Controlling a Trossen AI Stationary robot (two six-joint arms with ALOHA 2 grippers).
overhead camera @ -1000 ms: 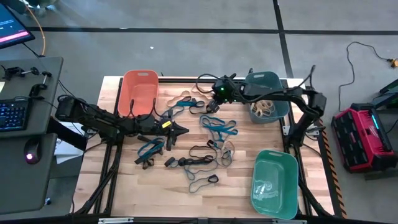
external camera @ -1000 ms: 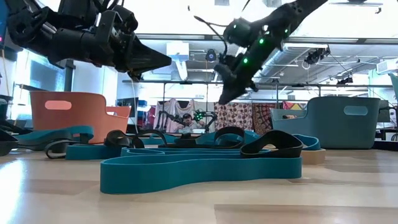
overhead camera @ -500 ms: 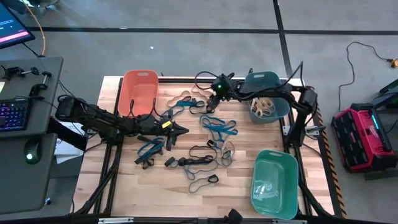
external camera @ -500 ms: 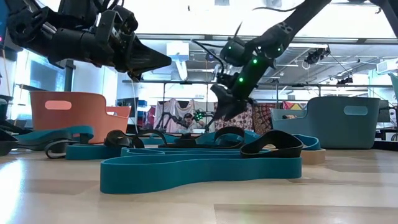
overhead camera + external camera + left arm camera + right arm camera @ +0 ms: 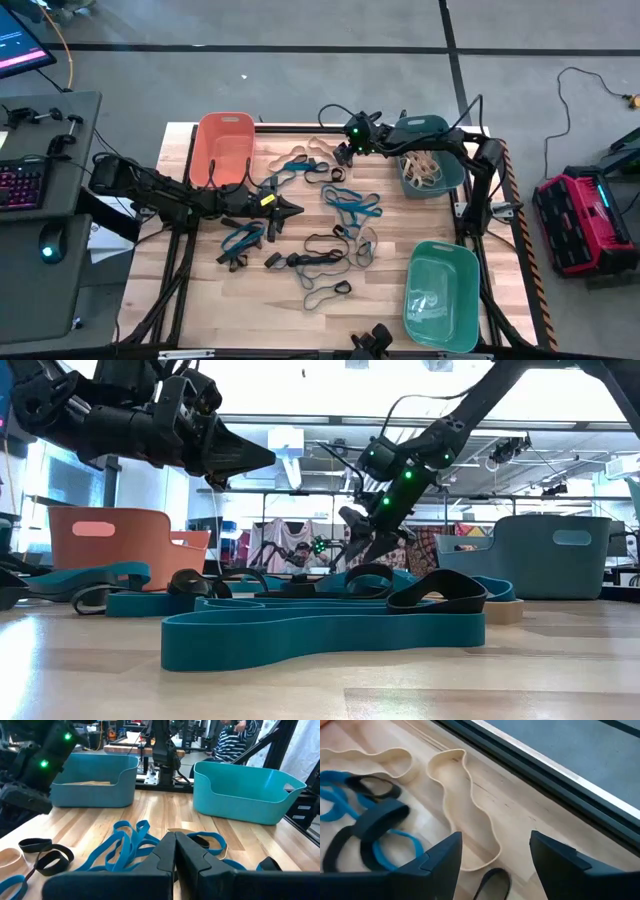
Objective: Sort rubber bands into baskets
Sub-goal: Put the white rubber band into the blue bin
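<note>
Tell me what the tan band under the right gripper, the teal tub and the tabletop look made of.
Tan band: likely rubber, matte; a thin strip standing on edge in limp waves. Teal tub: apparently moulded plastic, smooth with a soft sheen and rounded rim. Tabletop: wood planks with visible grain and seams, lightly glossy. The right gripper is open above the band.

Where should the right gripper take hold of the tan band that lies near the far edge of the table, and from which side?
Probably at a straight stretch of the wavy tan band, coming straight down from above. It stands on its thin edge in an open loop, so one finger of the open right gripper can go inside it and one outside, pinching the wall.
</note>
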